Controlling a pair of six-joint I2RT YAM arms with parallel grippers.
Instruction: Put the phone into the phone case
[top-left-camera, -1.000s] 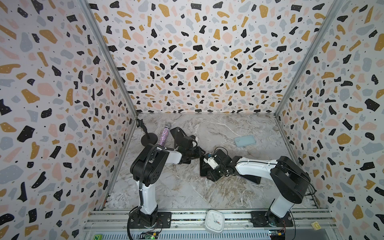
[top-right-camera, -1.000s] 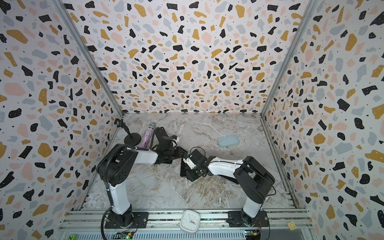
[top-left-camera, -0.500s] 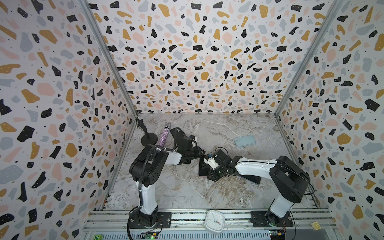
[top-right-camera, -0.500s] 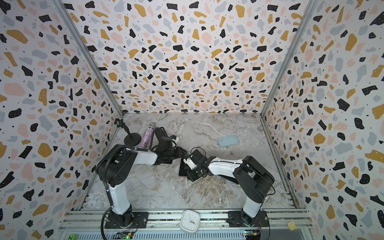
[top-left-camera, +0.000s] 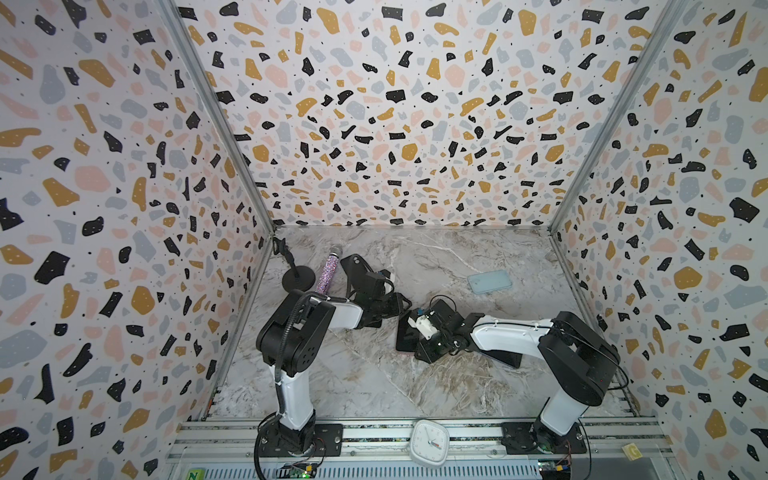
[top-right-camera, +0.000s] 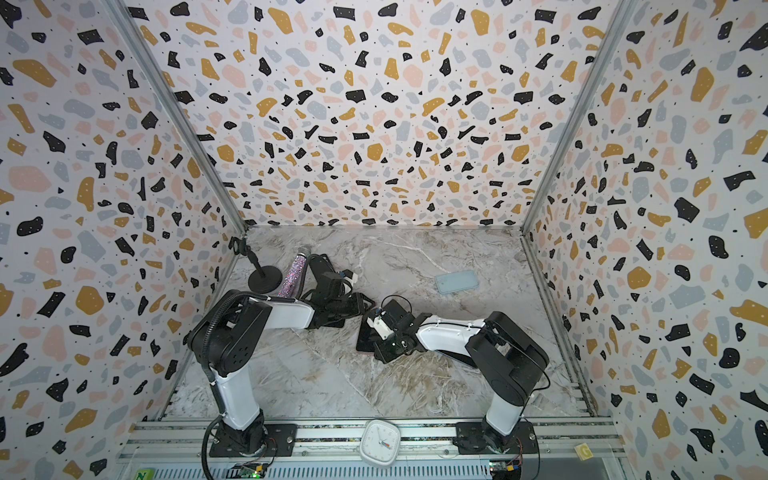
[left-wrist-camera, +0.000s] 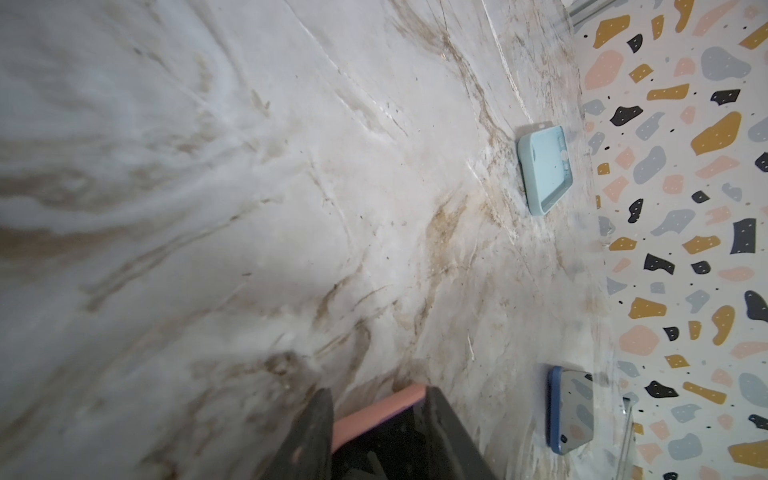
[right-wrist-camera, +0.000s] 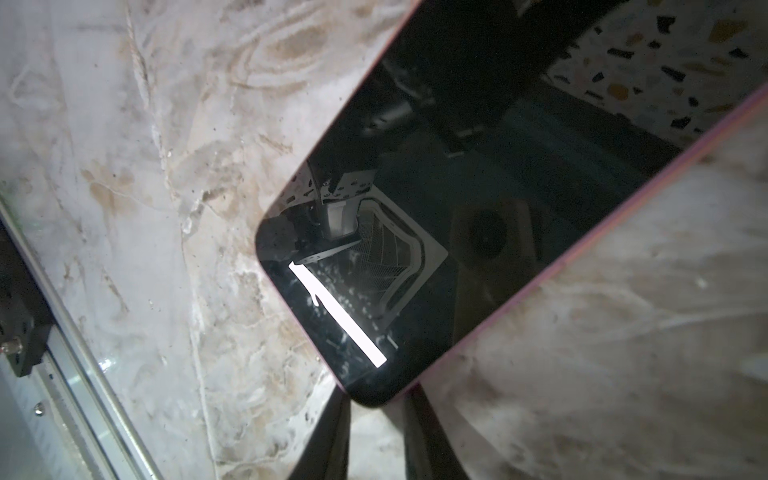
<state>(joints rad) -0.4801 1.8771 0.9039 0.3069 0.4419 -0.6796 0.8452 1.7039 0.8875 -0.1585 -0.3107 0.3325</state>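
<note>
A grey-and-tan marble-patterned tabletop (top-left-camera: 365, 390) carries a pale blue rectangular phone case (top-left-camera: 489, 281) at back right, a glittery purple microphone (top-left-camera: 327, 272) beside a black round-based stand (top-left-camera: 298, 279) at back left, a pink-edged, dark-screened phone (top-left-camera: 404, 341) near the middle, and, by a wall in the left wrist view, a blue-rimmed mirror-screened phone (left-wrist-camera: 571, 415).

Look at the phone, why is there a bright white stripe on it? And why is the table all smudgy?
Right wrist view: the phone has a mirror-like dark screen, so the stripe is a reflected light. Left wrist view: the near table is out of focus, while the blue case looks sharper.
</note>
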